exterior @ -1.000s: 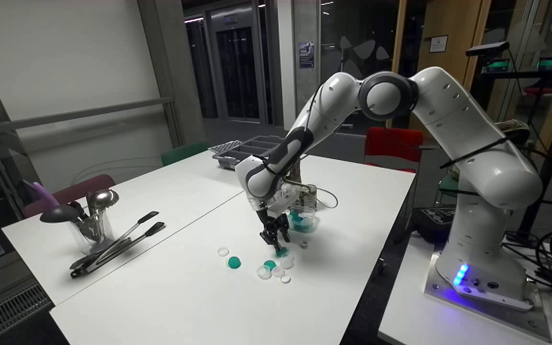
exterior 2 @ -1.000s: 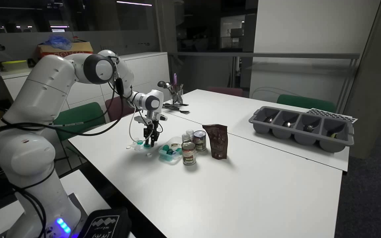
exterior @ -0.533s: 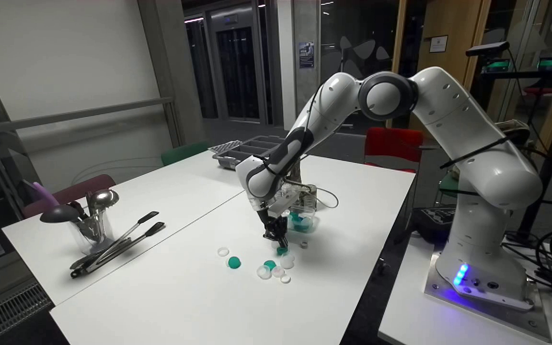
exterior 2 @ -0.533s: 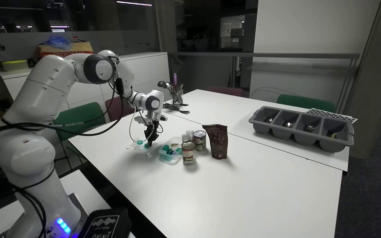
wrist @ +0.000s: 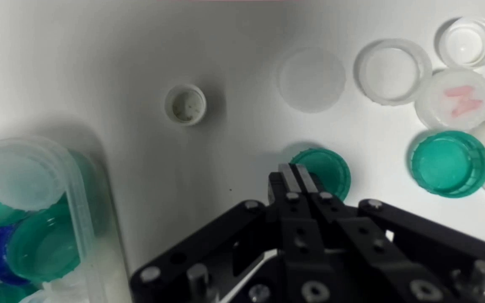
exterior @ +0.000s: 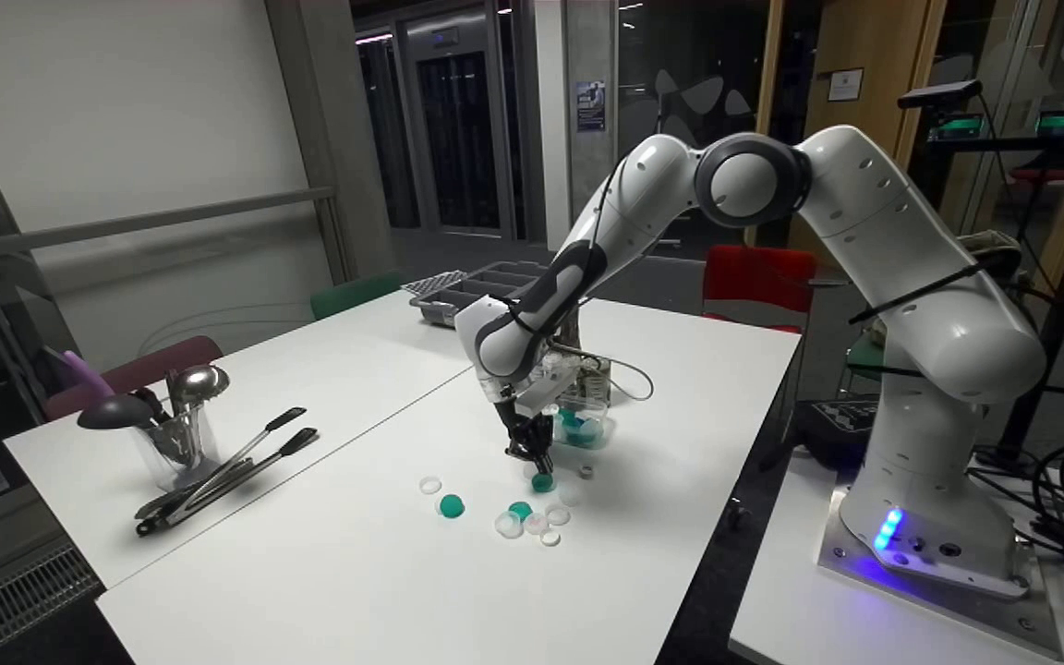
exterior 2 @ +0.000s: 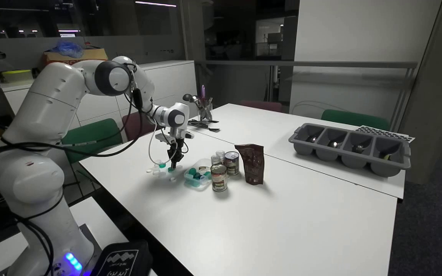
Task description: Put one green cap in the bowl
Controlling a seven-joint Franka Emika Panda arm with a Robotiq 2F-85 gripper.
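My gripper [wrist: 294,166] is shut, its tips pinching the near-left rim of a green cap [wrist: 333,170]. Most of that cap sticks out past the right finger. In both exterior views the gripper [exterior: 546,467] [exterior 2: 173,167] hangs low over the table, the green cap [exterior: 542,483] at its tips; any gap beneath the cap is hard to tell. A second green cap [wrist: 446,164] lies to the right, and another green cap [exterior: 452,505] farther off. The clear bowl [wrist: 83,229], at the wrist view's left, holds several green, clear and blue caps.
Clear and whitish caps [wrist: 394,72] lie scattered around, with a small white cap [wrist: 185,104] between bowl and gripper. Behind the bowl stand a can [exterior 2: 219,180] and a brown pouch [exterior 2: 252,165]. A grey tray [exterior 2: 349,145] stands farther back; tongs [exterior: 218,480] lie opposite.
The fingers stood apart over the green cap a second ago and have come together on its rim. The arm has barely moved. Clear caps beside it have slid apart.
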